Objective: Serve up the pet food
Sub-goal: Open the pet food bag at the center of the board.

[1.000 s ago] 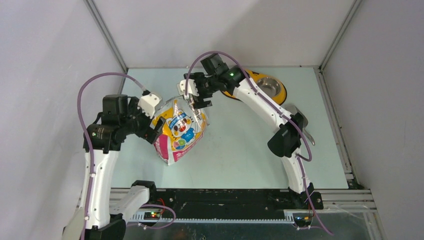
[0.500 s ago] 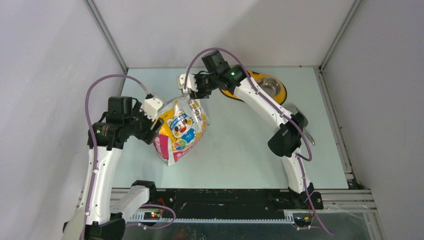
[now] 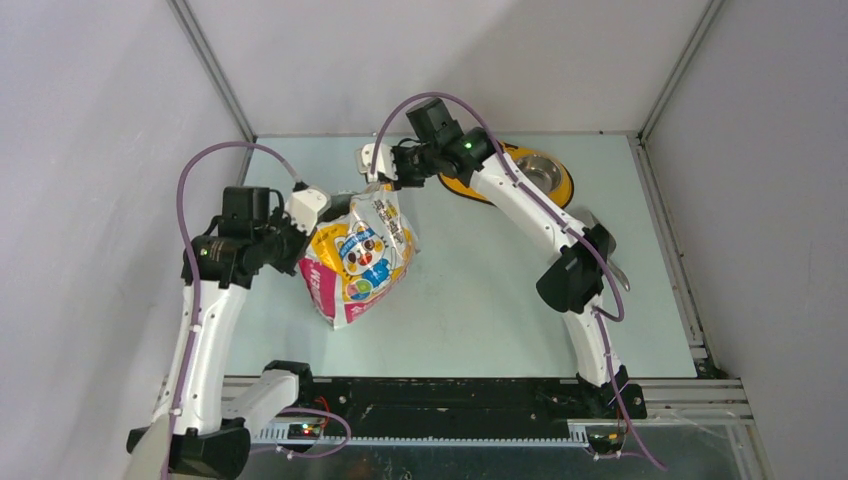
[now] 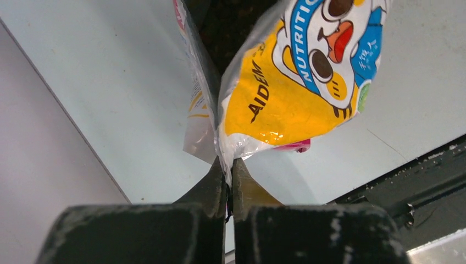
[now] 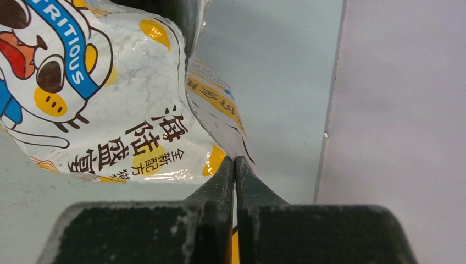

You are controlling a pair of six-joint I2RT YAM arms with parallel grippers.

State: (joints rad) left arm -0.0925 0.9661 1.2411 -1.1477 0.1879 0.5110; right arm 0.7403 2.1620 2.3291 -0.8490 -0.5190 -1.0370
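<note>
Left gripper (image 3: 303,248) is at the left-centre of the table (image 3: 480,300), fingers closed tight on the left corner of the bag's top edge. In the left wrist view the two black fingers (image 4: 211,184) meet with only the thin film seam between them, so the left gripper (image 4: 228,165) is clamped on the bag (image 4: 286,93). The bag (image 3: 360,260) is glossy white, orange and pink with a cartoon cat on the front. It sits between the two grippers, top end toward the far side and bottom end toward the near edge. Can't tell if the bottom touches the table. The mouth is pulled apart. The left wrist view shows a dark brown speckled mass inside, the pet food (image 4: 231,25), too dim to resolve single pieces. Right gripper (image 3: 385,183) is at the bag's far top corner. In the right wrist view its fingers pinch the film edge with no gap, so the right gripper (image 5: 234,162) is also clamped on the bag (image 5: 99,110). The yellow feeder (image 3: 563,192) with a steel bowl is at the far right, partly behind the right arm and well apart from the bag. A grey scoop (image 3: 619,277) lies beside the right arm's elbow, mostly hidden.
</note>
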